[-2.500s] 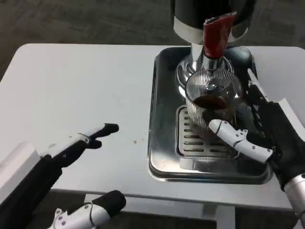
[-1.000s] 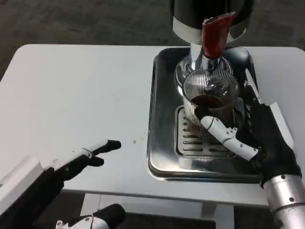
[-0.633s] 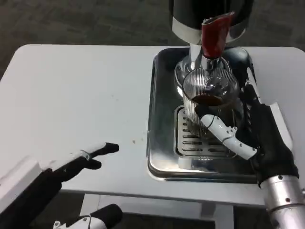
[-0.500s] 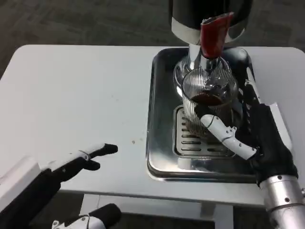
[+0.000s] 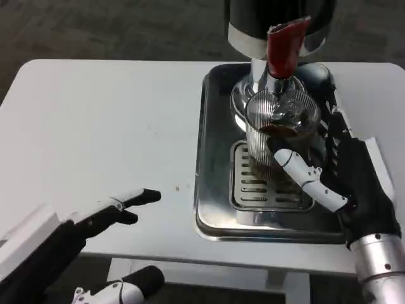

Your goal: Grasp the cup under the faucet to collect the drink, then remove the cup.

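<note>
Here the right hand grips the cup; left hand fingers spread.

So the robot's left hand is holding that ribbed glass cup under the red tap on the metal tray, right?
Not quite: it is the right robot hand that holds the ribbed glass cup, as the head view shows. The left robot hand rests open over the white table, holding nothing. The cup does sit under the red tap on the metal tray.

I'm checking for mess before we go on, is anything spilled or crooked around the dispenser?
Nothing stands out. The ribbed glass cup stands upright under the red faucet, held by the right hand; the steel tray looks dry.
</note>
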### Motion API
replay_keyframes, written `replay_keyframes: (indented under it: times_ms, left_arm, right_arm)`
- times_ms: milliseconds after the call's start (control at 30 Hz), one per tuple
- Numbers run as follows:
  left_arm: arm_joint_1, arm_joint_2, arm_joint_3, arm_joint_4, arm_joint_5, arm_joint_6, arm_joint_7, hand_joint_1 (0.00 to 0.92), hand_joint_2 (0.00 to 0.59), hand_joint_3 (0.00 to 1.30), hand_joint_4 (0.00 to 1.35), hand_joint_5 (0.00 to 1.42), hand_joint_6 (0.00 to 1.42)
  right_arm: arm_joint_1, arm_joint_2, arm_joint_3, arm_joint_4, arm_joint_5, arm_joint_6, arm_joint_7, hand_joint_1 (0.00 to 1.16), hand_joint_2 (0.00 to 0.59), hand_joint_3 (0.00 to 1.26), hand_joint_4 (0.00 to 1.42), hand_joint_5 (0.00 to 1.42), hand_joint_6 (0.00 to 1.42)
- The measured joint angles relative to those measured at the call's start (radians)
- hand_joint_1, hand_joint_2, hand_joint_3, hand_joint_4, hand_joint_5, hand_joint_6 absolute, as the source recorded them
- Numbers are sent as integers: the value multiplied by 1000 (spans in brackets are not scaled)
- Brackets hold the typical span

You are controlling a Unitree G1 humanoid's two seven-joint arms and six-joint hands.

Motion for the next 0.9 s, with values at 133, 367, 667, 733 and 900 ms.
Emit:
replay_keyframes:
  times_ms: [133,367,667,733,900]
  left_arm:
    - [-7,2,-3,2,0,1,-2,170,185,186,140,227,206]
    - [-7,2,-3,7,0,2,-3,170,185,186,140,227,206]
    - [-7,2,-11,9,0,3,-3,170,185,186,140,227,206]
    - [-7,2,-11,9,0,3,-3,170,185,186,140,227,206]
    - [-7,2,-11,9,1,4,-3,170,185,186,140,227,206]
  right_arm:
    - [15,-5,-10,-19,4,1,9,514,229,0,54,136,209]
    - [29,-14,-19,-41,20,12,28,506,231,0,54,123,198]
    - [34,-20,-27,-46,25,12,33,495,227,0,47,111,179]
    - [34,-22,-33,-46,28,12,33,491,229,0,46,111,178]
    - [28,-24,-43,-49,39,16,33,485,232,0,45,111,178]
